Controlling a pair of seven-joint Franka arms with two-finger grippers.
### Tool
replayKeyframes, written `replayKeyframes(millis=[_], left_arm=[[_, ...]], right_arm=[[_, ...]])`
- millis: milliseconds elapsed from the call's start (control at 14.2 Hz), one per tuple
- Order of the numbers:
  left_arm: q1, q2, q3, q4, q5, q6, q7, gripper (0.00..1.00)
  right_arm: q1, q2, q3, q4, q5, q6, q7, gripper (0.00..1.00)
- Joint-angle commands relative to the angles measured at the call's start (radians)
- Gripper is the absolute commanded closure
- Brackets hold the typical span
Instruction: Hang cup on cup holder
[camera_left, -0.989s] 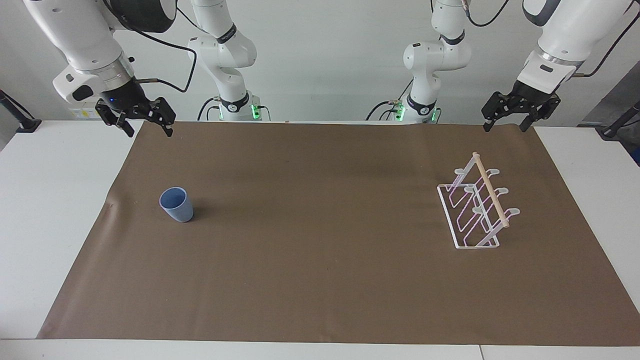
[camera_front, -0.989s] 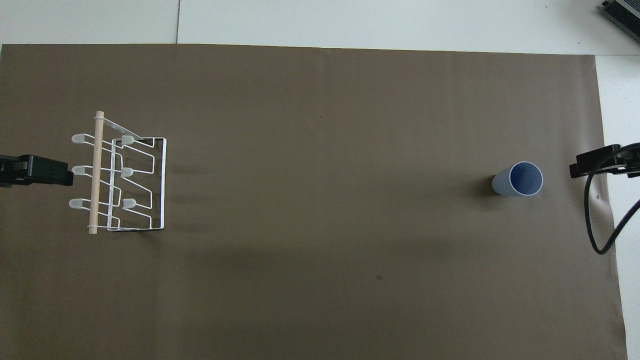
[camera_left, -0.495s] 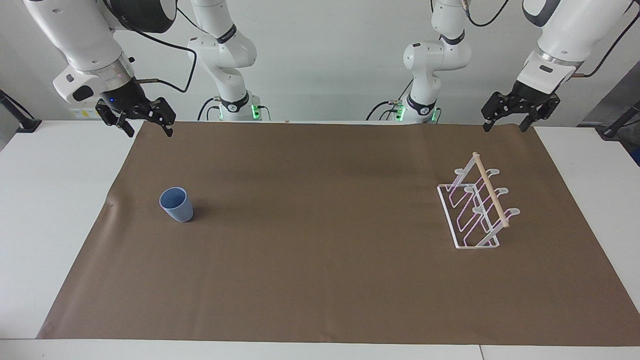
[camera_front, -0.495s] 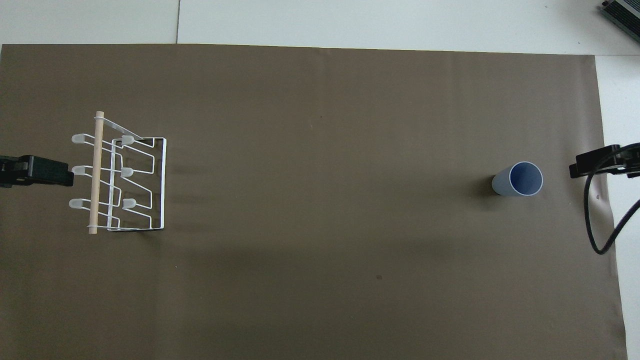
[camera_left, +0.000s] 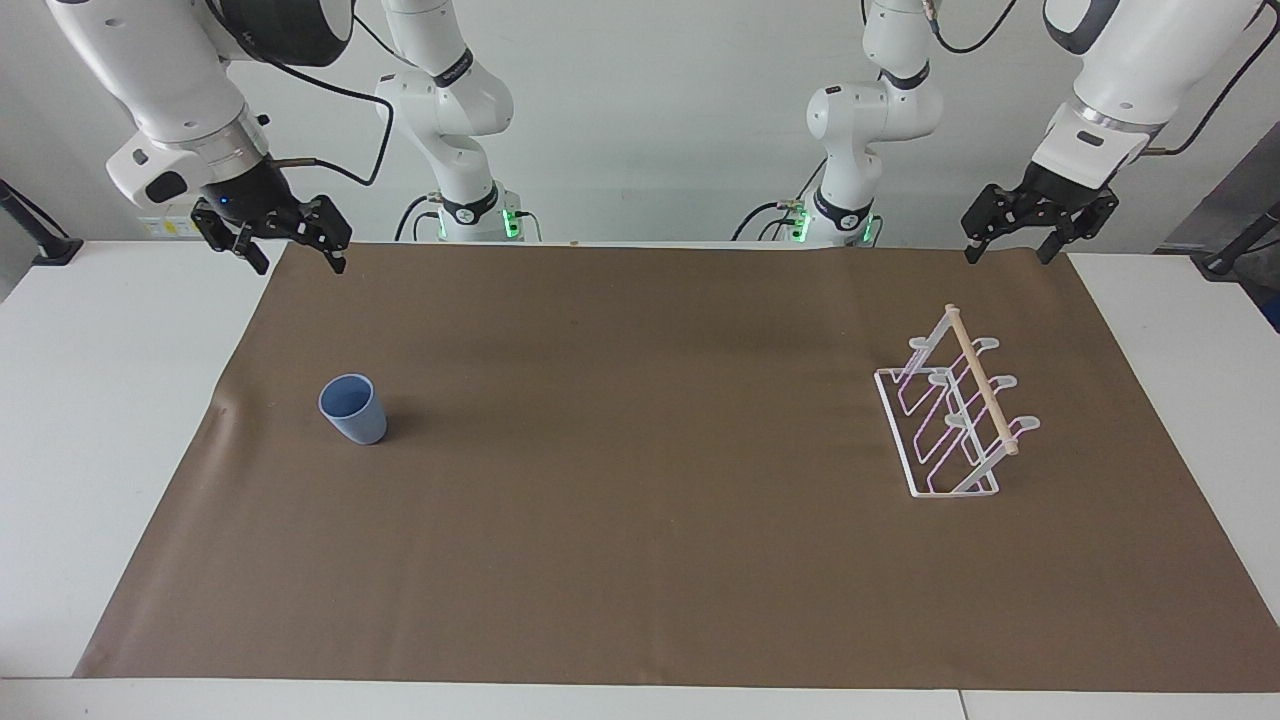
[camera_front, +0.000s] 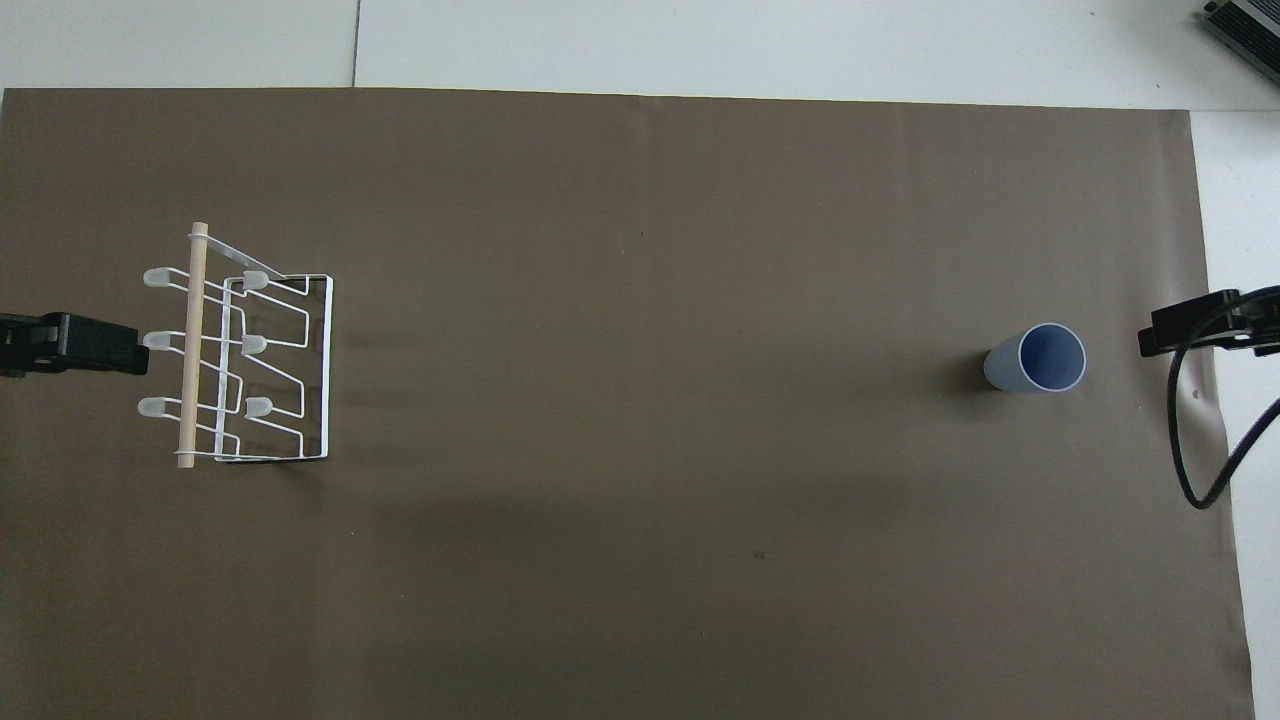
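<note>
Overhead view cuts off both arms at the frame edges, showing only dark gripper tips. Facing view shows the right gripper (camera_left: 295, 252) up over the brown paper mat's (camera_left: 640, 560) corner, fingers spread, holding nothing; the left gripper (camera_left: 1008, 245) likewise spread and empty over the other corner. A small light blue plastic tumbler (camera_left: 353, 408) stands upright toward the right arm's end, well apart from the white wire rack with wooden dowel (camera_left: 955, 420).

Both arms raised — left gripper (camera_left: 1027, 252) and right gripper (camera_left: 295, 262) spread wide.
</note>
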Motion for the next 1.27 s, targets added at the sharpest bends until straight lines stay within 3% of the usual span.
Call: replayKeyframes(millis=[0,353,1060,1201], left_arm=[[-0.005,-0.032,0.000,-0.040,0.007,0.011,-0.009,0.00],[-0.007,-0.038,0.002,-0.050,0.007,0.016,-0.009,0.00],[-0.007,-0.043,0.000,-0.059,0.006,0.019,-0.011,0.00],[-0.007,-0.044,0.000,-0.065,0.007,0.019,-0.011,0.00]], right_arm=[[-0.015,-0.014,0.004,-0.013,0.013,-0.007,-0.006,0.00],[-0.015,-0.021,0.004,-0.047,0.013,0.056,-0.006,0.00],[-0.022,-0.024,0.003,-0.054,0.013,0.062,-0.006,0.00],[-0.024,-0.034,0.003,-0.085,0.015,0.124,-0.006,0.00]])
